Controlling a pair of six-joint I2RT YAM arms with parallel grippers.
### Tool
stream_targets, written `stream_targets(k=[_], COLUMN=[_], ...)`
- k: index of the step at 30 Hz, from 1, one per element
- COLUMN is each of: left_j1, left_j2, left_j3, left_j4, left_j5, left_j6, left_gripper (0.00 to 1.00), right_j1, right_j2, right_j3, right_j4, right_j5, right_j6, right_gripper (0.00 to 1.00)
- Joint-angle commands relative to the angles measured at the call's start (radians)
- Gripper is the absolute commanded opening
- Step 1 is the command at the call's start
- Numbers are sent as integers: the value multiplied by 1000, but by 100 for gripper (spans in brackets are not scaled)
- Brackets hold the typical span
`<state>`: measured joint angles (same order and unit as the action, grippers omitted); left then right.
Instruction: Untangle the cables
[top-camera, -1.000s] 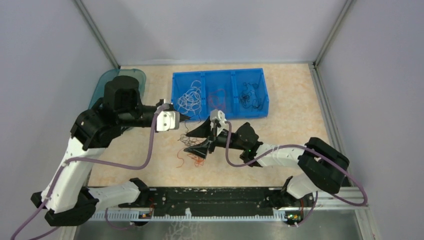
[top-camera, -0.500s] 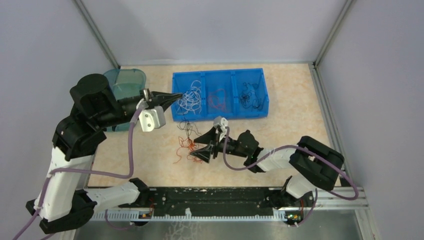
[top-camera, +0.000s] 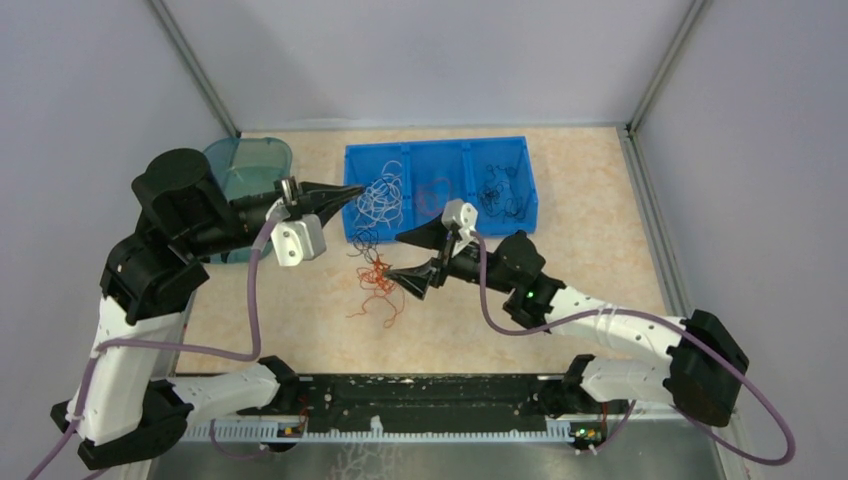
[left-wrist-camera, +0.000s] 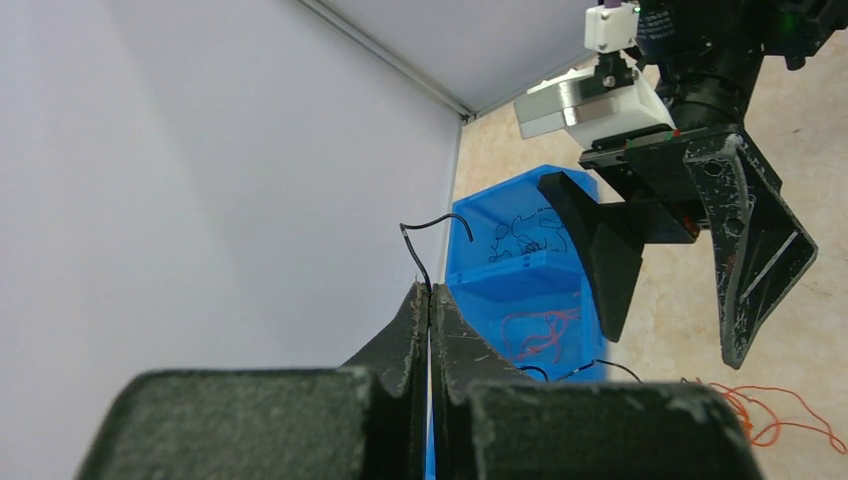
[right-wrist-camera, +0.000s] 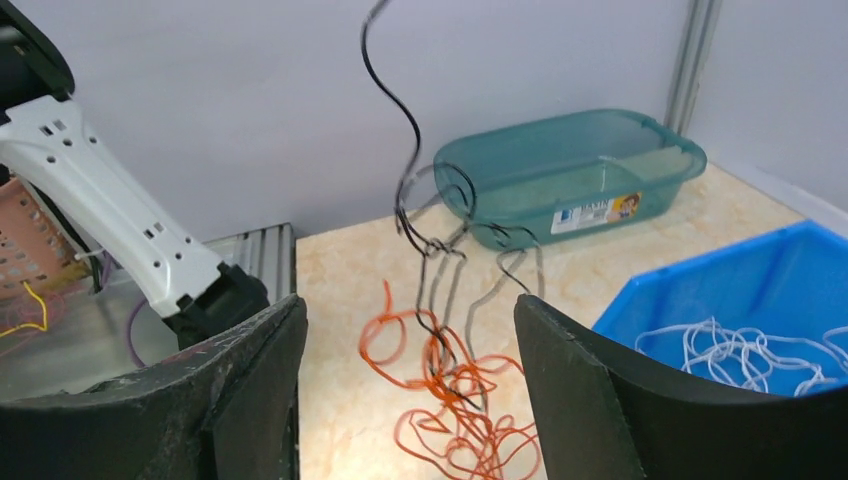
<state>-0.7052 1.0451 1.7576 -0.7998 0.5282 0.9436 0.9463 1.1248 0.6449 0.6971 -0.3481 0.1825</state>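
A clump of orange-red cable (top-camera: 378, 285) lies on the table in front of the blue bin, with a black cable (top-camera: 366, 245) tangled in it. My left gripper (top-camera: 352, 192) is shut on the black cable and holds it up; its free end (left-wrist-camera: 428, 236) sticks out above the fingertips (left-wrist-camera: 429, 297). The black strand (right-wrist-camera: 398, 115) rises from the orange loops (right-wrist-camera: 450, 395). My right gripper (top-camera: 412, 260) is open and empty, just right of the clump; in its wrist view the clump is seen between the fingers from the side.
The blue bin (top-camera: 440, 226) has three compartments holding white cables (top-camera: 378, 197), red cables (top-camera: 435, 195) and black cables (top-camera: 497, 188). A teal tub (top-camera: 245, 162) stands at the back left. Grey walls close in the back and sides.
My left gripper rose and swung back-left with the black cable, pulling it up from the clump. My right gripper moved up and back.
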Motion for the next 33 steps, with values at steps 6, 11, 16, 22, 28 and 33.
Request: stream_targets(k=[6,11,16,22,28,33], left_j1=[-4,-4,-4,-4,-2,-3], left_j2=[4,20,38,33,24,23], left_j3=[35,76,144,163,157,159], left_j4=[48,63,68,217,415,538], left_j5=[37,50,46,-34,-116,-178], left_j6=[3,-15,-10,74,198,317], left_gripper=[0,0,0,0,0,0], right_j1=[52,59,59,59,59,59], right_j2=[236,381,448,489,520,568], right_j3=[189,212,157,-27,-130,-186], right_j4=[64,133,209,395,537,581], right_j5=[-5,96,79,98,115,151], right_j6=[-13,-6,33,135,202,218], right_gripper=[79,71,62,57,50,43])
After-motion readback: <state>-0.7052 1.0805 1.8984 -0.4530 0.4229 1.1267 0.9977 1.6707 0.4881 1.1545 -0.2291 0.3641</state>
